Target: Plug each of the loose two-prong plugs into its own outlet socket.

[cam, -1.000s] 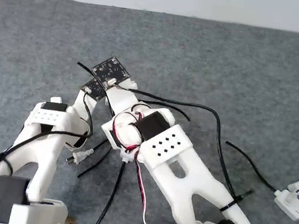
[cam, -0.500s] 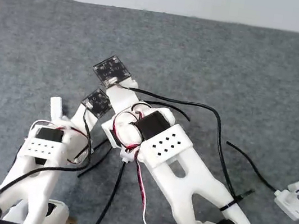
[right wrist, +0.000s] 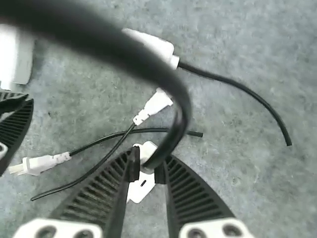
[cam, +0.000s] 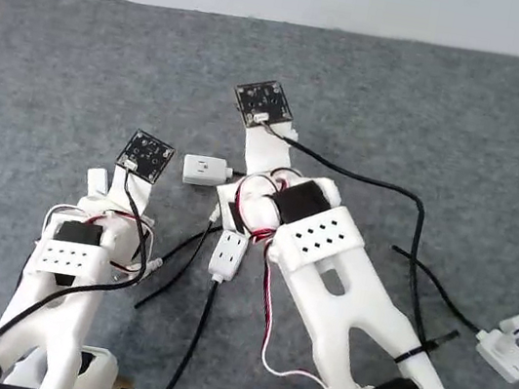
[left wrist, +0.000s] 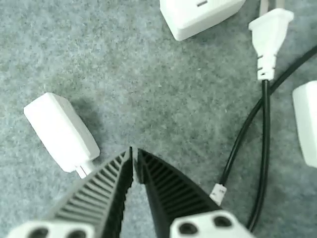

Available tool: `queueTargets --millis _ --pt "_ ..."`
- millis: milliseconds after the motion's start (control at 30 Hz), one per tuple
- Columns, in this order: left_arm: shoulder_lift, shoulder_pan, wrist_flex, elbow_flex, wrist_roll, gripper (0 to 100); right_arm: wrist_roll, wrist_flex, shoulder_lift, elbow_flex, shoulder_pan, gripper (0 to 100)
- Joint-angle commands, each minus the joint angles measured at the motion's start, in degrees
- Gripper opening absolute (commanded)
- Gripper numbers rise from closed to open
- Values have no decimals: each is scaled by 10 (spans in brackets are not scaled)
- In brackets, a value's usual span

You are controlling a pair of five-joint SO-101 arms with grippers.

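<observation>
Starting at the left gripper (left wrist: 134,152): its two ribbed fingers (left wrist: 104,193) are held nearly together, with only a thin slit left between the tips, and nothing is gripped. Grey carpet (left wrist: 148,84) is seen under the tips. A white adapter (left wrist: 60,130) is laid just beside one finger, apart from it, and a small prong is shown at the end nearest the gripper. Well beyond the tips an outlet block (left wrist: 198,12) is found. Near it, toward the other finger's side, a white plug (left wrist: 270,32) is laid, and its black cord (left wrist: 245,139) is trailed back past that finger. A second white block (left wrist: 306,124) is cut off at the edge beyond the cord.

Right gripper (right wrist: 144,162): the fingers (right wrist: 94,198) are parted by a narrow gap. A white piece (right wrist: 141,181) is seen in and just beyond that gap; whether it is touched by the fingers cannot be told. A thick black cable (right wrist: 99,44) is hung close to the camera, and its end is dropped toward the tips. Just beyond the tips a small two-prong plug (right wrist: 154,105) is laid loose on a thin cord. Farther out an outlet block (right wrist: 151,47) is laid, and a second plug (right wrist: 34,164) is laid off to one finger's side.

From above, a far socket block (cam: 204,168) and a near socket block (cam: 228,254) are noted on the carpet between the two arms, apart from each other.
</observation>
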Motion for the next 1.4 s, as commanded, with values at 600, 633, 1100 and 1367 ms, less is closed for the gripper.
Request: queueTargets --millis 600,633,1100,1367 --pt "-15 -2 -12 -2 3 12 -31 -91 35 76 29 8" --pt "-15 -3 -12 -2 3 12 -31 -91 41 76 29 8" --pt "-15 -3 -12 -2 3 12 -51 -64 15 73 -3 8" --pt "-15 -3 -12 -2 3 12 -63 -74 11 69 0 8"
